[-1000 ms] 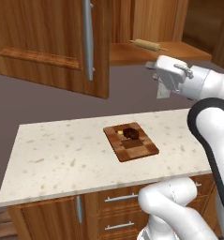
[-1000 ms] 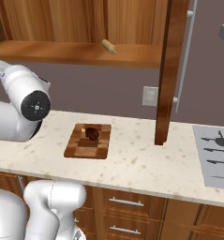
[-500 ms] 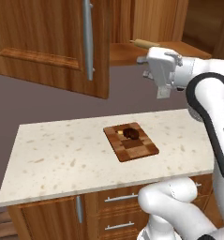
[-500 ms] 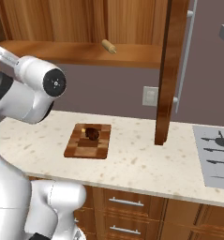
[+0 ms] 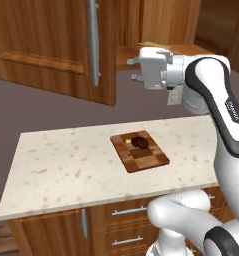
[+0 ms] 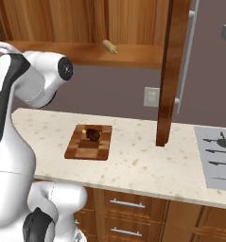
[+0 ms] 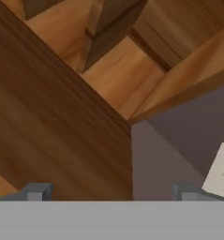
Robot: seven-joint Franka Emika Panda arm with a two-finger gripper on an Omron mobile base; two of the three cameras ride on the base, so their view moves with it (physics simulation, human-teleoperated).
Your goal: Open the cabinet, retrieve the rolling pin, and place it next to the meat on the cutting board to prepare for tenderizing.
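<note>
Speckled counter [image 5: 66,165] — grey-brown wall [image 6: 109,90]

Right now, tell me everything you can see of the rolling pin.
The rolling pin is a slim, light-tan wooden cylinder with a thin handle at the near end. It lies flat on the shelf of the open cabinet, angled across it, with nothing else touching it. In the left base view only one handle and a strip along the top of its body peek out above the robot's hand. Its far end is too small to make out.
</note>
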